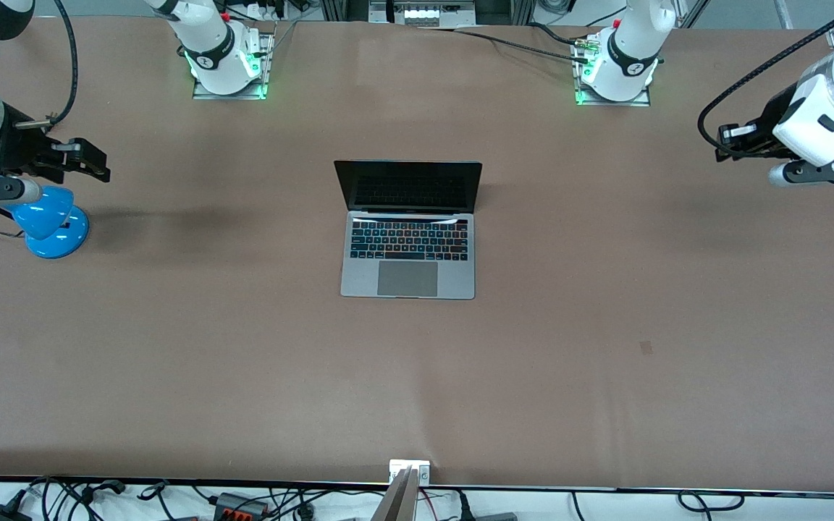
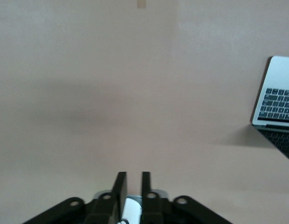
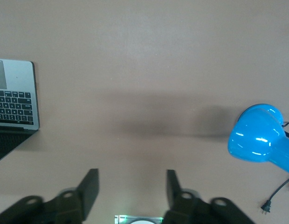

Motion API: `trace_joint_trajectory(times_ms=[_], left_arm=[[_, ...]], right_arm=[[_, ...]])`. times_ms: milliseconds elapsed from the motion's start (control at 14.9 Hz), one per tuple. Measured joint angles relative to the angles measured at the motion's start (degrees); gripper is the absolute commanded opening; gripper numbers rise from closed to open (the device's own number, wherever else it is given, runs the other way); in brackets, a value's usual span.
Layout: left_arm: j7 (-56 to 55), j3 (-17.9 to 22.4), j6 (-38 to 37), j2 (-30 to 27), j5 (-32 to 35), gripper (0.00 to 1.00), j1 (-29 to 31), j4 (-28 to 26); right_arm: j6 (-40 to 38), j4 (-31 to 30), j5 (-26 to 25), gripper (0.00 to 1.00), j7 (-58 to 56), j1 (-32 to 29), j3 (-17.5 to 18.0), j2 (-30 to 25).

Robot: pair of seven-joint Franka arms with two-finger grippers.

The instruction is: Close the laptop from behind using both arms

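The silver-grey laptop [image 1: 408, 239] stands open in the middle of the table, black screen upright and facing the front camera. It also shows at the edge of the left wrist view [image 2: 277, 100] and of the right wrist view [image 3: 14, 100]. My right gripper [image 1: 95, 163] hangs in the air over the right arm's end of the table, wide open and empty [image 3: 132, 172]. My left gripper [image 1: 722, 141] hangs over the left arm's end of the table, its fingers only a narrow gap apart with nothing between them [image 2: 134, 175]. Both are well away from the laptop.
A blue desk lamp [image 1: 51, 221] stands on the table under my right gripper; it shows in the right wrist view [image 3: 258, 133] with its cable and plug [image 3: 266, 205]. The two arm bases [image 1: 225, 61] [image 1: 616, 65] stand along the table's edge farthest from the front camera.
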Motion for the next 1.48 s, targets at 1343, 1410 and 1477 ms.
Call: trace_joint_trajectory(times_ms=[1343, 1410, 1477], left_arm=[[-0.02, -3.19, -5.81, 3.27, -11.57, 0.00, -1.35, -1.18], [-0.02, -3.85, -5.19, 5.07, -13.11, 0.00, -1.39, -1.37], [-0.02, -4.65, -4.32, 6.88, -14.31, 0.00, -1.44, -1.46]], right_arm=[[-7.50, -0.78, 0.76, 0.00, 3.93, 9.97, 0.51, 0.71], [-7.50, -1.48, 1.67, 0.00, 6.27, 11.73, 0.58, 0.52], [-7.47, -2.38, 3.18, 0.00, 9.17, 13.51, 0.64, 0.25]])
